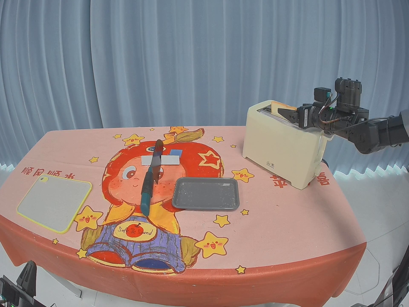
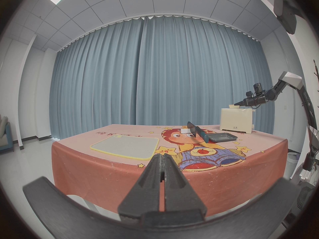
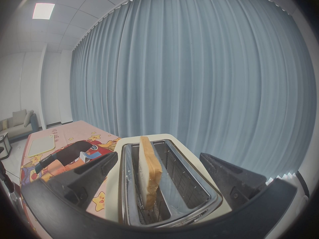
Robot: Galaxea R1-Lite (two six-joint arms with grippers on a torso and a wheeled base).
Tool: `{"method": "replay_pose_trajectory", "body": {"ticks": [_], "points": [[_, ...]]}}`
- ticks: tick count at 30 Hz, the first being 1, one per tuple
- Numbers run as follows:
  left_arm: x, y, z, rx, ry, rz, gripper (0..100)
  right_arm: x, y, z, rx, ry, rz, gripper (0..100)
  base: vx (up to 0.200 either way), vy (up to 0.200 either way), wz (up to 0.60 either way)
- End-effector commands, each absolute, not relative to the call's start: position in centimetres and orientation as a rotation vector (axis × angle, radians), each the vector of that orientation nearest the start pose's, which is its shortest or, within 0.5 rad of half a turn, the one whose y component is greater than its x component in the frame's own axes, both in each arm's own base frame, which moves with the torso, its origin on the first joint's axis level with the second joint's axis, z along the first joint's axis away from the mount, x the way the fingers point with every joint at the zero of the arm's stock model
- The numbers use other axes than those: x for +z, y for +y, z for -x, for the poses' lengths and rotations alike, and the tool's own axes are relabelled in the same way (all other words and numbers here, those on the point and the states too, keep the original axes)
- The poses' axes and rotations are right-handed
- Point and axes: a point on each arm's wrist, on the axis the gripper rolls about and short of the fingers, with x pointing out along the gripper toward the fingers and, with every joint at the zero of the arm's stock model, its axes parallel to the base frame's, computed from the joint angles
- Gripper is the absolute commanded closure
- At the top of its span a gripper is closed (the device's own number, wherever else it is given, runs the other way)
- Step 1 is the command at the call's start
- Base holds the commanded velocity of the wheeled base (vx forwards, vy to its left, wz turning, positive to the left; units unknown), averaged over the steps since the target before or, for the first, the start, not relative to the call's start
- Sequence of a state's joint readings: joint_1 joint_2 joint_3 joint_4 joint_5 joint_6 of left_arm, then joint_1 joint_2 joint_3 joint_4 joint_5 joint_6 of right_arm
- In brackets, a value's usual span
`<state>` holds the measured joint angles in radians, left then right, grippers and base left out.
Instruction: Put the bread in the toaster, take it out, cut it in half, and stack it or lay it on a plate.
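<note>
A slice of bread point(image 3: 149, 170) stands upright in one slot of the cream toaster point(image 1: 281, 150), its top sticking out point(image 1: 283, 106). My right gripper point(image 3: 159, 156) hovers just above the toaster's right end, open, with one finger on each side of the slice's line and nothing held. In the head view the right gripper point(image 1: 286, 114) sits level with the bread's top. A grey plate point(image 1: 205, 193) lies mid-table, and beside it a blue-handled knife point(image 1: 151, 178) leans on a white block. My left gripper point(image 2: 162, 163) is shut and empty, low in front of the table's left edge.
A yellow-rimmed cutting board point(image 1: 54, 202) lies at the table's left front. The toaster's second slot point(image 3: 186, 176) is empty. Bare tablecloth lies between the plate and the toaster. A curtain hangs behind the table.
</note>
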<state>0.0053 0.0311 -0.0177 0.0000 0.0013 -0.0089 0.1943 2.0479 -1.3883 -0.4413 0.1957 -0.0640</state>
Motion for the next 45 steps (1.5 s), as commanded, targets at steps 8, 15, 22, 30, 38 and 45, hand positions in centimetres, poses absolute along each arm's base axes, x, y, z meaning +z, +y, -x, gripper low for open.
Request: {"method": "replay_pose_trajectory", "body": {"ticks": [8, 15, 22, 30, 38, 45], "points": [[7.6, 0.0, 2.0, 0.008, 0.031, 0.009, 100, 18.8, 9.1, -41.8, 0.406, 0.223, 0.064, 100, 0.0, 0.0, 0.0], [7.6, 0.0, 2.0, 0.008, 0.032, 0.009, 100, 19.3, 9.5, -41.4, 0.418, 0.213, 0.064, 100, 0.0, 0.0, 0.0], [7.6, 0.0, 2.0, 0.008, 0.031, 0.009, 100, 19.8, 9.4, -41.1, 0.416, 0.202, 0.064, 100, 0.0, 0.0, 0.0], [7.6, 0.0, 2.0, 0.008, 0.031, 0.009, 100, 21.8, 9.2, -40.1, 0.415, 0.155, 0.064, 100, 0.0, 0.0, 0.0], [7.6, 0.0, 2.0, 0.008, 0.032, 0.009, 100, 24.1, 8.9, -38.9, 0.412, 0.096, 0.06, 100, 0.0, 0.0, 0.0], [7.6, 0.0, 2.0, 0.008, 0.031, 0.009, 100, 25.6, 8.6, -37.6, 0.41, 0.062, 0.06, 100, 0.0, 0.0, 0.0]]}}
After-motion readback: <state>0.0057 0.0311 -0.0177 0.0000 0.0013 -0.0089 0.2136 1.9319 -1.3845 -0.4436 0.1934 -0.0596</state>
